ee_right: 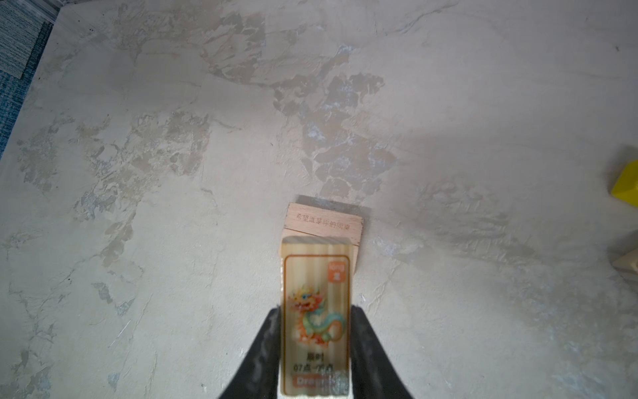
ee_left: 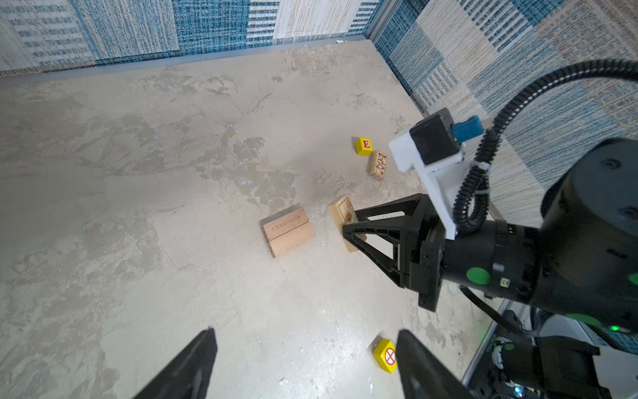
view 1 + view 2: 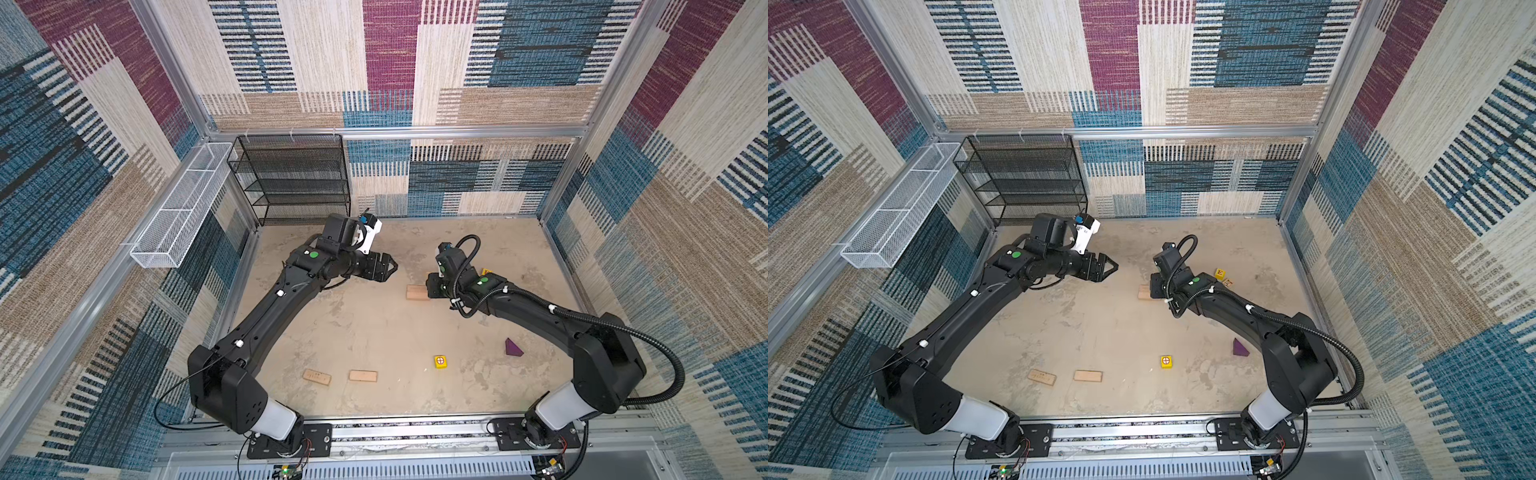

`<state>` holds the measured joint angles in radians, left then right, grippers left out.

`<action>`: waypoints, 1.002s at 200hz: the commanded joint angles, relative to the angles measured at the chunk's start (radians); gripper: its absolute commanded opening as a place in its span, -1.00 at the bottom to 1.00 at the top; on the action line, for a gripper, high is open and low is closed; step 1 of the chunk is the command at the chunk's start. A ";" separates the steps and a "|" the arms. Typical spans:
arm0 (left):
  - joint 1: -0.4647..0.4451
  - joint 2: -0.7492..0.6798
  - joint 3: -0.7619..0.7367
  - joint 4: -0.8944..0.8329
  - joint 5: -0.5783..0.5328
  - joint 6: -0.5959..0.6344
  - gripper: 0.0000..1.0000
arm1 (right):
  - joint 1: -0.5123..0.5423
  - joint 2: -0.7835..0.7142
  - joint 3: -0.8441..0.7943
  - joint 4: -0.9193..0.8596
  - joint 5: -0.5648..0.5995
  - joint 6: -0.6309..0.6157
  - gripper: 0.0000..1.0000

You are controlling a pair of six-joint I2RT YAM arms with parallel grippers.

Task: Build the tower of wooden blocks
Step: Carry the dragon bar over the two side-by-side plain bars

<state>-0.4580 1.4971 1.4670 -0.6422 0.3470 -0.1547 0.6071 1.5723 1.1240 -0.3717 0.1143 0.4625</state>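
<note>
Right of centre in both top views: tower base of two tan planks (image 3: 416, 292), a third held beside it.
Dragon-printed plank (image 1: 316, 276) is clamped by one end in the right gripper (image 1: 315, 331), just beside the pair; contact is unclear. Let go tilted or off-centre, it could slide off or shove the two apart. Left gripper (image 2: 303, 359), left of centre, hangs with jaws apart, empty.

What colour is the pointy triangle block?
Purple. The wedge shows best in a top view.
</note>
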 commanded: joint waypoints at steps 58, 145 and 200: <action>0.014 0.055 -0.026 0.026 0.173 -0.084 0.71 | -0.001 0.079 0.067 0.045 -0.105 -0.037 -1.00; 0.014 0.050 -0.033 0.027 0.172 -0.091 0.70 | -0.001 0.223 0.147 -0.063 -0.006 0.018 -1.00; 0.015 0.044 -0.034 0.027 0.165 -0.089 0.70 | -0.001 0.320 0.231 -0.146 0.053 0.062 -1.00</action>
<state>-0.4442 1.5490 1.4361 -0.6331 0.5030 -0.2371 0.6064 1.8549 1.3144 -0.4583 0.1150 0.4828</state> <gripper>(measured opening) 0.850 0.315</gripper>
